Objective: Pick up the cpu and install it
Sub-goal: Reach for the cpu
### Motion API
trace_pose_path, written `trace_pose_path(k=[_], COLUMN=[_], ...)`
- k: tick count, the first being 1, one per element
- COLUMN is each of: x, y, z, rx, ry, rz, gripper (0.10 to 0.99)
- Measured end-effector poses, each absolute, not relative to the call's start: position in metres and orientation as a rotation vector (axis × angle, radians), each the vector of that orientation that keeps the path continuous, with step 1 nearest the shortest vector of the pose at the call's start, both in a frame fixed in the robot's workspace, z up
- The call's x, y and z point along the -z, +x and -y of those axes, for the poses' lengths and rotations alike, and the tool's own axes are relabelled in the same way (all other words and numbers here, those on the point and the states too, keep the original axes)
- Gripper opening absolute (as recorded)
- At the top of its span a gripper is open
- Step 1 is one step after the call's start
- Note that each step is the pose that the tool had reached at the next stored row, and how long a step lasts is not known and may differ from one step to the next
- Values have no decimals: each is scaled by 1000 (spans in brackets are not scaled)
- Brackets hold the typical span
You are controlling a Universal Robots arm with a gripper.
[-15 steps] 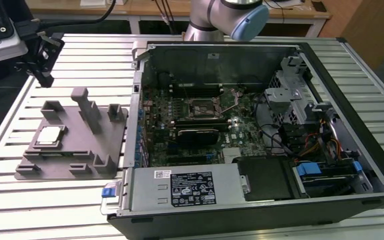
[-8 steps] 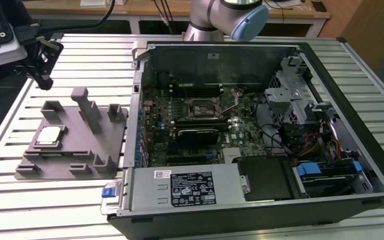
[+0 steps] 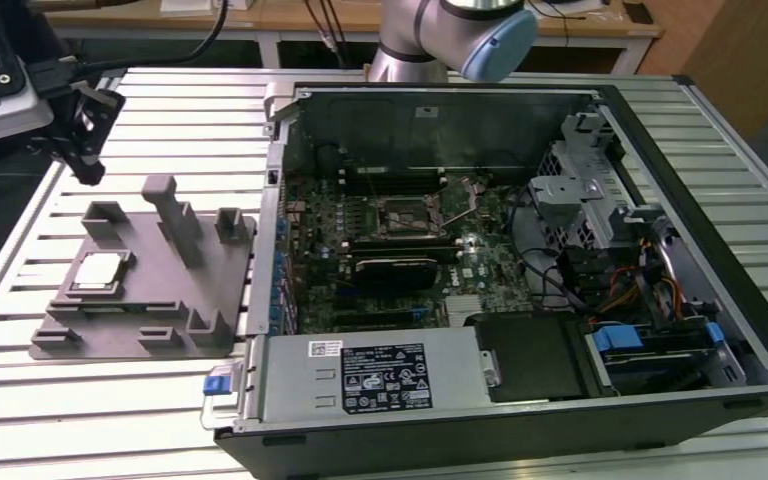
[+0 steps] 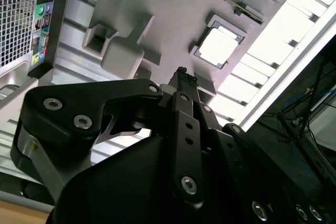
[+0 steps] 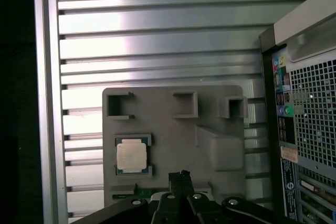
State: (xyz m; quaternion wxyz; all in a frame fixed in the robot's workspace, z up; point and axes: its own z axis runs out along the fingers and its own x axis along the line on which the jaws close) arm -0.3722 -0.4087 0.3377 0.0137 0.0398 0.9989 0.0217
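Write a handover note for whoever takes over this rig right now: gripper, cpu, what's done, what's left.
Gripper: shut, holding nothing, hanging above the grey plastic fixture, apart from the chip.
Cpu, the small flat square chip with a silvery-white top: lies flat in its recess on the fixture, to the exterior view's left of the open black computer case.
Black-framed square motherboard socket: inside the case, and the cpu is not in it.
Done: nothing that shows.
Left: the cpu is not yet picked up or installed.
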Motion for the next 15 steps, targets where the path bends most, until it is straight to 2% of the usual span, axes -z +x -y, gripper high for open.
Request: trace_pose_path(k=[15], x=[-326], y=[-379], z=[411], rx=[-68], ry=[124], rz=[-3111], gripper=[106])
